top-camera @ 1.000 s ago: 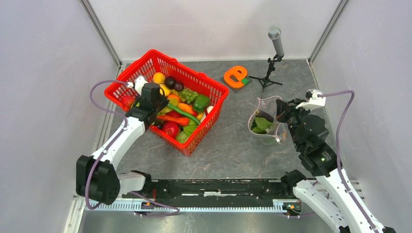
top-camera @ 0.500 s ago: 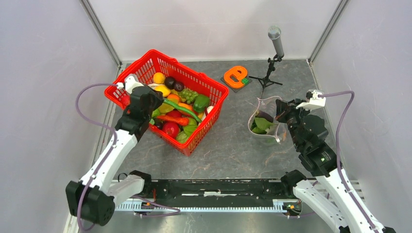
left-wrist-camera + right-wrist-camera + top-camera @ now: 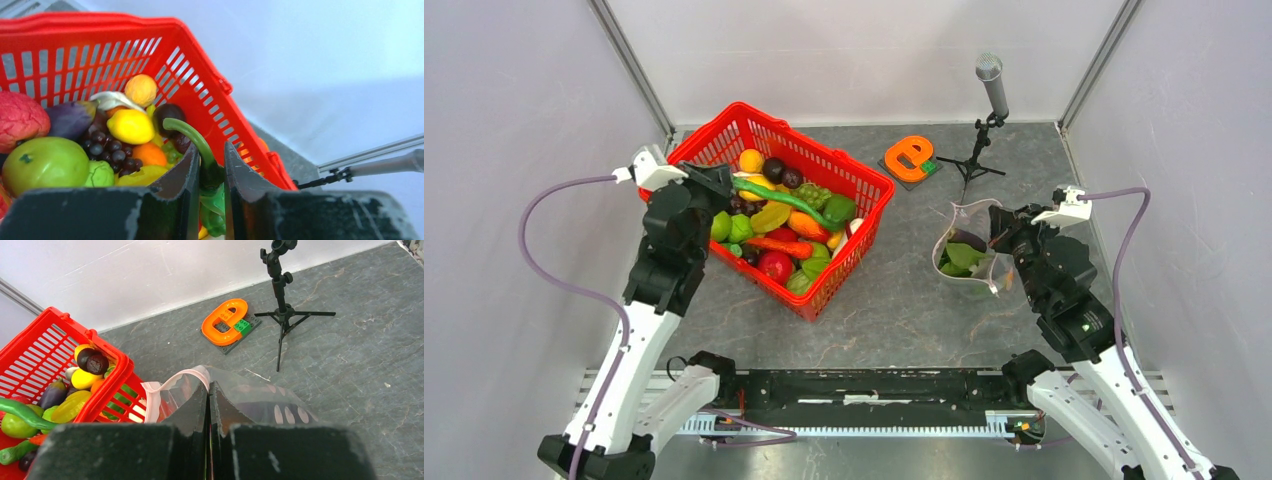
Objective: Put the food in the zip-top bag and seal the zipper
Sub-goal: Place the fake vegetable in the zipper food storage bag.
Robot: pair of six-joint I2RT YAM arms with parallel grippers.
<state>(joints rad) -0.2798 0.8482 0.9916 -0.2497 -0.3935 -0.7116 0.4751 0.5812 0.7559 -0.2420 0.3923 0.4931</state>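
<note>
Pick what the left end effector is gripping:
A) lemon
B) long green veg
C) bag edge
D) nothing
B: the left wrist view shows the left end effector closed on the long green veg, over the basket.

No print, label, brand or number could be read anywhere. The only letter-like form was an orange piece (image 3: 910, 157) shaped like a lowercase "e", which lay on a grey plate (image 3: 227, 349).
</note>
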